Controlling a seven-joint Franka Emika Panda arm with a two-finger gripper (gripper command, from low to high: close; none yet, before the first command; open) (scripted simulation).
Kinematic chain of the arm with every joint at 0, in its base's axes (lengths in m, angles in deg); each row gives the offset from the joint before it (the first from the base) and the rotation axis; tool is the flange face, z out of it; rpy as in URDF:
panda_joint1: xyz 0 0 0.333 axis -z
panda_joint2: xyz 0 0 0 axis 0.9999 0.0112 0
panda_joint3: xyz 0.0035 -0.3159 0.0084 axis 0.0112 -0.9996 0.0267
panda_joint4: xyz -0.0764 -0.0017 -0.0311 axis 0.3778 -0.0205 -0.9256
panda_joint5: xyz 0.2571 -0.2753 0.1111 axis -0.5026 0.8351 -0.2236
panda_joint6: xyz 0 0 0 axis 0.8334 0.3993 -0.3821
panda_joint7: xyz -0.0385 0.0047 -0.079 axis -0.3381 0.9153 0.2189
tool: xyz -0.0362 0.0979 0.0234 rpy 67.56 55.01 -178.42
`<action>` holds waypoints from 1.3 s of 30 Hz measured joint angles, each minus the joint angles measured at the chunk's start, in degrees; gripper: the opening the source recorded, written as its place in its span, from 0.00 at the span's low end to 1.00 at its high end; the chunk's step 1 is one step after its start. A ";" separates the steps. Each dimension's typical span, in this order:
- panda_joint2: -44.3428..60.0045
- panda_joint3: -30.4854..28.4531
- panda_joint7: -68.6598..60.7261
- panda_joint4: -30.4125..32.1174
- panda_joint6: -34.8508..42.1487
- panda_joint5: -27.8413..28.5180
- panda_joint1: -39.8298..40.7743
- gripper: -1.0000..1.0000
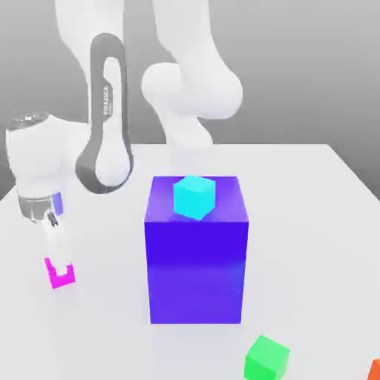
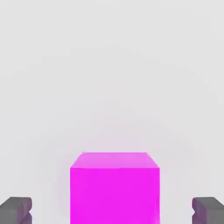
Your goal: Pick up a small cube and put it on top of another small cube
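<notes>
- Nearest, exterior view's right: orange cube (image 1: pixel 375 370), cut by the picture's edge. No part in this job.
- Just beyond and inward of it: green cube (image 1: pixel 266 359), on the counter (image 1: pixel 312 223), nothing on top. Upper face free to take the other cube; near the blue block, apart from it.
- Farther, exterior view's left: magenta cube (image 1: pixel 63 280), resting on the counter, well apart from the green one.
- End effector (image 1: pixel 60 269) down at the magenta cube, pointing at the counter. Standing wide, nothing gripped. Hand view: a finger on either side of the cube, with bare counter visible between each finger and the nearest side face.
- Key relation: cube lies between the fingers, roughly centred, its side faces looking square to them. No long axis to match, so no turn seems called for. Closing looks like the next move; whether the fingers are low enough is hard to judge.
- Risk, my reading: too high a grip could let the cube tilt or slip on lifting.
- Mid-counter: tall blue block (image 1: pixel 195 271), cyan cube (image 1: pixel 194 197) on top. It stands between pick and place; the carry would want to go over or round it.
- Behind all: arm (image 1: pixel 197 89), reaching forward.
</notes>
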 joint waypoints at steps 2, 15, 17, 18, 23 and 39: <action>0.00 0.00 0.01 0.00 0.00 0.01 0.00 0.00; -12.03 -3.95 7.94 1.54 10.28 8.12 -2.78 0.00; -11.49 -2.95 11.65 -1.28 11.51 8.83 -5.14 0.00; -11.07 -2.28 13.68 -2.85 12.11 9.22 -6.43 0.00; -8.96 3.00 24.70 -8.78 15.78 10.44 -14.24 0.00; -0.91 17.09 54.36 -20.24 21.42 18.52 -39.36 0.00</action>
